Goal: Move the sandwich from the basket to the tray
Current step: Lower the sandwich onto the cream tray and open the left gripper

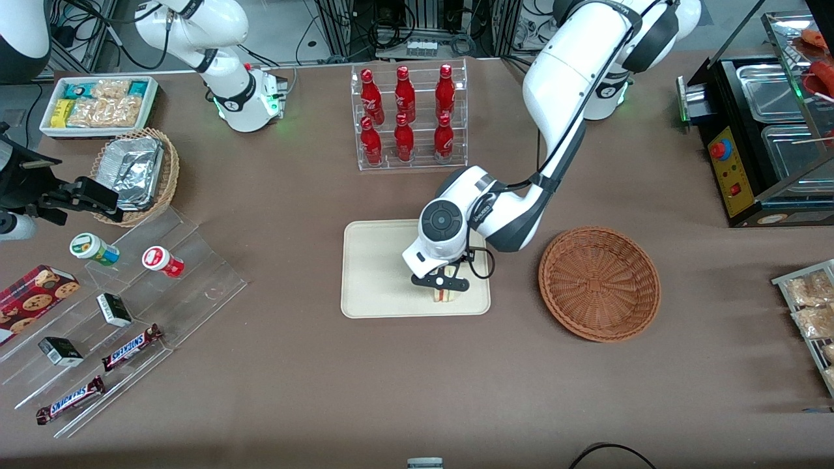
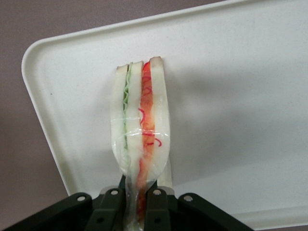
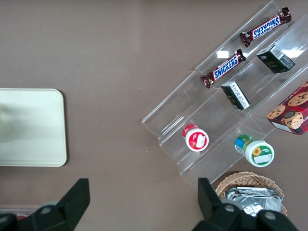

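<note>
My left gripper (image 1: 443, 290) is over the cream tray (image 1: 371, 273), well inside its edges, and is shut on the sandwich (image 1: 444, 296). In the left wrist view the fingers (image 2: 156, 207) pinch the plastic wrap at the sandwich's tip; the wedge (image 2: 141, 120) of white bread with green and red filling stands on the tray (image 2: 240, 72). The reddish-brown wicker basket (image 1: 599, 282) sits empty beside the tray, toward the working arm's end of the table.
A clear rack of red bottles (image 1: 409, 117) stands farther from the camera than the tray. A clear stepped shelf (image 1: 117, 312) with snack bars and cups, a tan basket with foil containers (image 1: 137, 172) and a white snack box (image 1: 98, 104) lie toward the parked arm's end.
</note>
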Controlling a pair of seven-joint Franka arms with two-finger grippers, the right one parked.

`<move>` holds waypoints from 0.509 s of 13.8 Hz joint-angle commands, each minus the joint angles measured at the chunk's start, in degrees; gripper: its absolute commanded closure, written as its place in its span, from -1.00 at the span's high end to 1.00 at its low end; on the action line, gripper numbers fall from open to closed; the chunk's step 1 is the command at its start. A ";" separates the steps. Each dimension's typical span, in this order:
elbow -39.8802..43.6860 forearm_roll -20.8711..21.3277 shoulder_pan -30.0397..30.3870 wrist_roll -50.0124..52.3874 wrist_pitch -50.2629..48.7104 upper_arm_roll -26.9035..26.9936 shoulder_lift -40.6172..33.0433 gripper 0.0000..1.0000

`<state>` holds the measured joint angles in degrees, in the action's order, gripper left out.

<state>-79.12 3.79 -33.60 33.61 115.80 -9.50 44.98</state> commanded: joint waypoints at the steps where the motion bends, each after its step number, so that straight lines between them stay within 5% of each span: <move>1: 1.60 -0.01 -1.03 1.28 -0.13 0.80 0.90 0.32; 2: 1.69 -0.01 -0.94 1.37 -0.22 0.80 0.90 0.99; 7: 1.78 -0.01 -0.60 4.62 -0.75 0.97 0.38 1.00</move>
<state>-78.97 3.79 -33.60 36.87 115.83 -9.34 44.99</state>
